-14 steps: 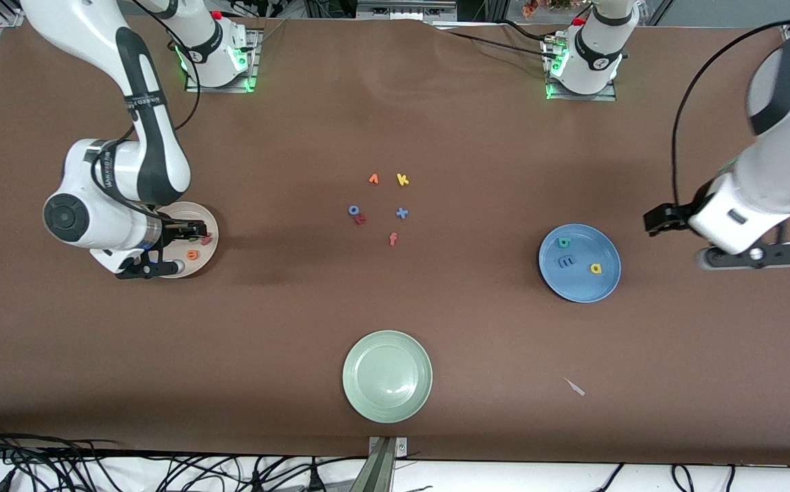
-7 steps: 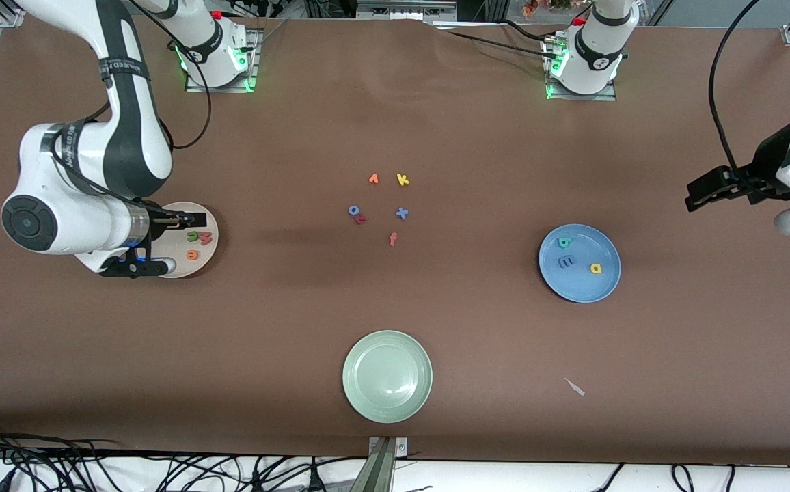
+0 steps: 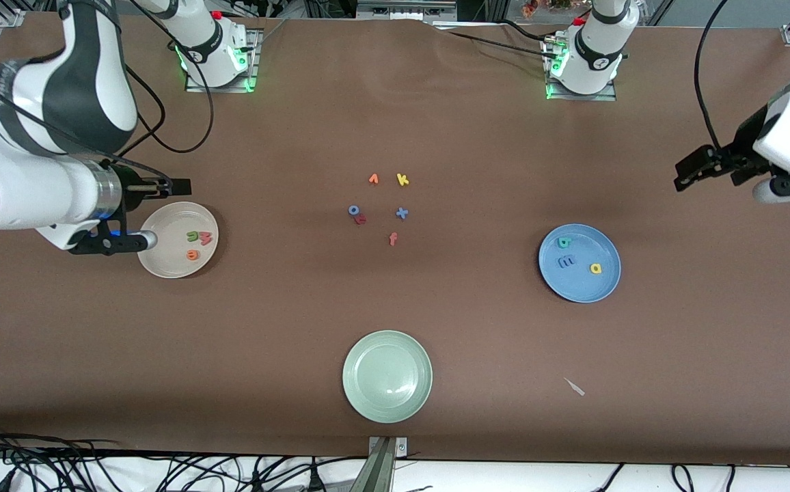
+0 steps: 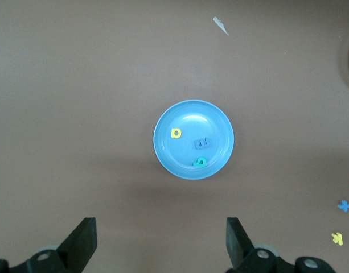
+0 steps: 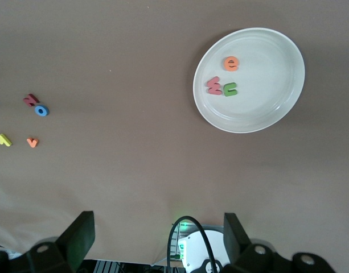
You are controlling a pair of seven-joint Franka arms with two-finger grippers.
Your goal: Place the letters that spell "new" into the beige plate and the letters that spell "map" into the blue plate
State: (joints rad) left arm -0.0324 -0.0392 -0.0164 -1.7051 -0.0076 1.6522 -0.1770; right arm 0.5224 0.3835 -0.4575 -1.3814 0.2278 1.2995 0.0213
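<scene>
The beige plate (image 3: 162, 263) lies toward the right arm's end of the table. In it are the green n (image 3: 193, 236), the pink w (image 3: 206, 238) and the orange e (image 3: 193, 255). My right gripper (image 3: 160, 212) hangs open and empty above that plate's edge; in the right wrist view (image 5: 157, 222) nothing is between its fingers, with the beige plate (image 5: 265, 91) off to one side. The blue plate (image 3: 583, 287) holds the teal p (image 3: 563, 242), blue m (image 3: 565, 260) and yellow a (image 3: 596, 268). My left gripper (image 3: 730, 181) is open, high above bare table beside the blue plate (image 4: 193, 114).
A pale green plate (image 3: 387, 376) sits nearest the front camera. Loose letters lie mid-table: a yellow k (image 3: 402, 180), a blue o (image 3: 353, 210) touching a small red letter (image 3: 361, 219), a blue x (image 3: 402, 213), an orange f (image 3: 393, 238). A white scrap (image 3: 575, 387) lies near the front edge.
My right gripper opened, leaving the pink w in the beige plate, then rose and drew back off the plate. My left arm lifted higher and away from the blue plate.
</scene>
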